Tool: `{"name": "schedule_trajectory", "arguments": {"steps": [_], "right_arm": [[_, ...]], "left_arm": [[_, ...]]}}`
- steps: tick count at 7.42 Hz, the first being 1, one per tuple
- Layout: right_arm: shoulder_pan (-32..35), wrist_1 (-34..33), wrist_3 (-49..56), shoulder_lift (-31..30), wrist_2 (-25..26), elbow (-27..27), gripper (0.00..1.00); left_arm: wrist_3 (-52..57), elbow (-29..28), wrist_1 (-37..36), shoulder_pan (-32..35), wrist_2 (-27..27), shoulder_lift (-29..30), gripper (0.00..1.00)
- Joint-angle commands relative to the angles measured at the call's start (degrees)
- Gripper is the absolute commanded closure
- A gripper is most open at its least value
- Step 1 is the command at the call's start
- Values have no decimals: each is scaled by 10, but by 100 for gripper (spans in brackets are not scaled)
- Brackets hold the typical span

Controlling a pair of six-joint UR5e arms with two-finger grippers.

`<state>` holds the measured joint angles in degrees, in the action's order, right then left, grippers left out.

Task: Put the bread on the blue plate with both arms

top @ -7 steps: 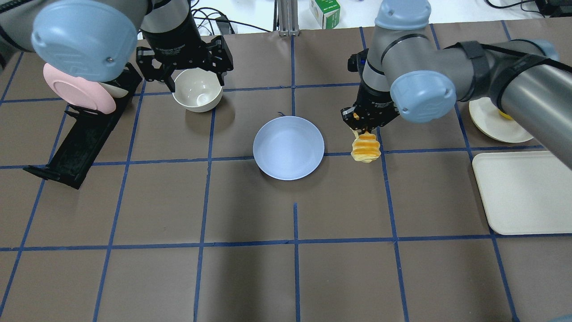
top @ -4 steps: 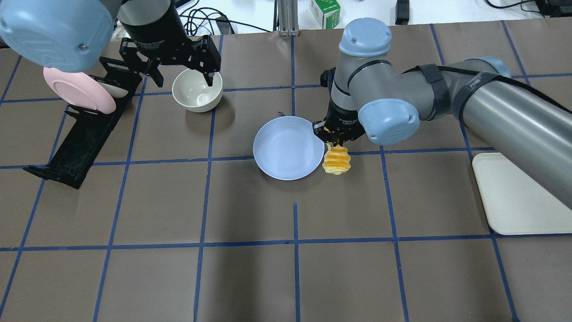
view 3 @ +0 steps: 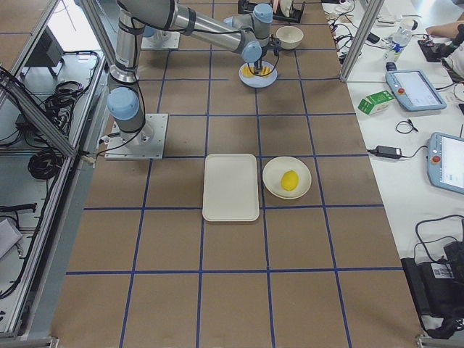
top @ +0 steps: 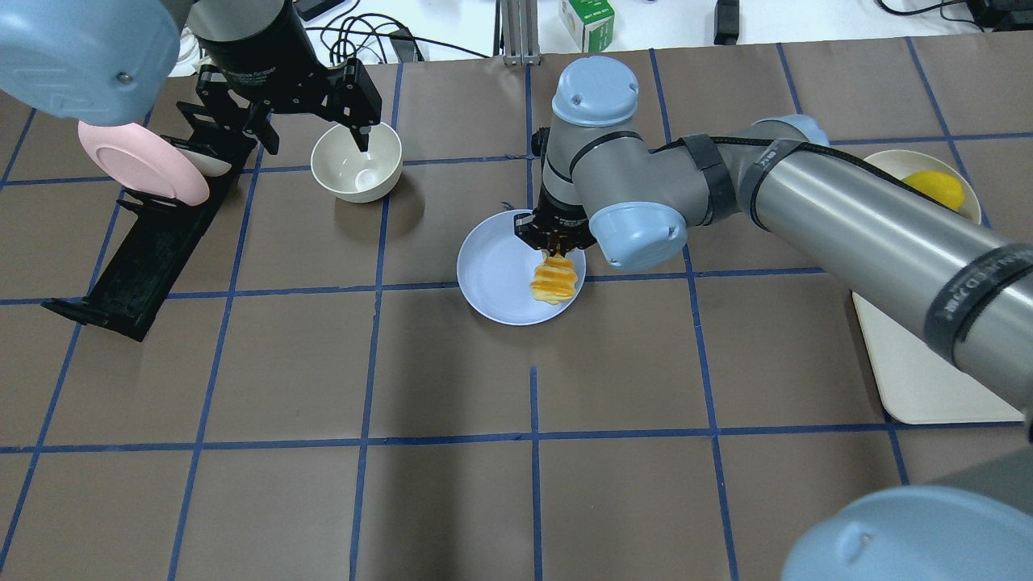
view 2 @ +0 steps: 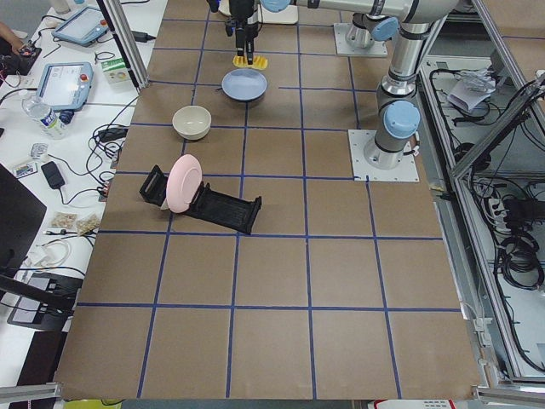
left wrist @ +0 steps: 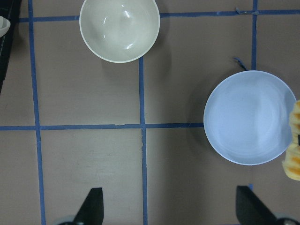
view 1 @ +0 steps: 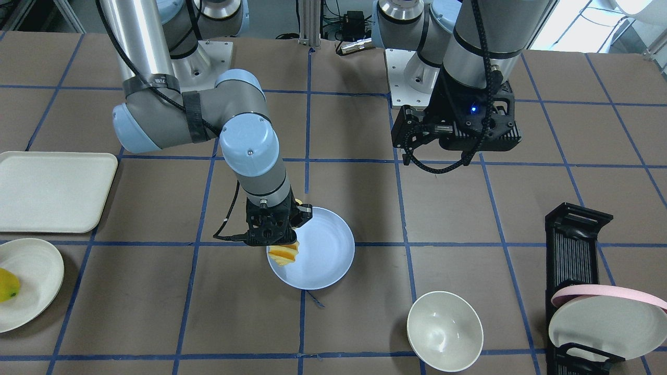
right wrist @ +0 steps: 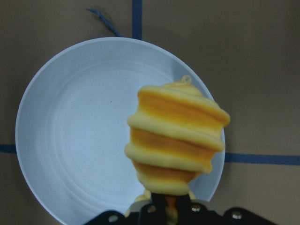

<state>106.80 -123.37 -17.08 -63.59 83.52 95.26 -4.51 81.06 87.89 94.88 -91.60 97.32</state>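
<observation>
The blue plate (top: pixel 494 270) lies at the table's middle. My right gripper (top: pixel 555 242) is shut on one end of the bread (top: pixel 554 279), a ridged yellow loaf with orange stripes. It holds the loaf hanging over the plate's right part. The right wrist view shows the bread (right wrist: pixel 176 145) over the plate (right wrist: pixel 75 140), near its rim. In the front view the bread (view 1: pixel 285 254) hangs at the plate's (view 1: pixel 328 250) edge. My left gripper (top: pixel 315 133) is open and empty, raised beside the white bowl, well apart from the plate (left wrist: pixel 246 117).
A white bowl (top: pixel 357 163) stands at the back left. A black dish rack (top: pixel 137 258) holds a pink-rimmed plate (top: pixel 141 161) at the far left. A cream tray (top: pixel 912 363) and a cream plate with a yellow fruit (top: pixel 936 187) lie at the right.
My right arm has carried the bread leftward, from beside the plate's right edge to over the plate. My left gripper has drifted back and to the left, off the bowl.
</observation>
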Motion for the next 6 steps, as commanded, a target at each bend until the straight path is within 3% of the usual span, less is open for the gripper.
{"name": "schedule_trajectory", "arguments": {"steps": [1,2,3,6], "right_arm": [[8,-9,-41,45,-6,-13,100],[8,-8,-41,49,-17,-16,84],[8,-9,-42,50,-16,-11,3],[7,-1,-43,38,-16,-31,0]], "left_arm": [[-1,0,0,0,4,0,0],[0,0,-1,0,5,-1,0],[0,-1,-1,0,5,-1,0],[0,6,-3,-1,5,-1,0]]}}
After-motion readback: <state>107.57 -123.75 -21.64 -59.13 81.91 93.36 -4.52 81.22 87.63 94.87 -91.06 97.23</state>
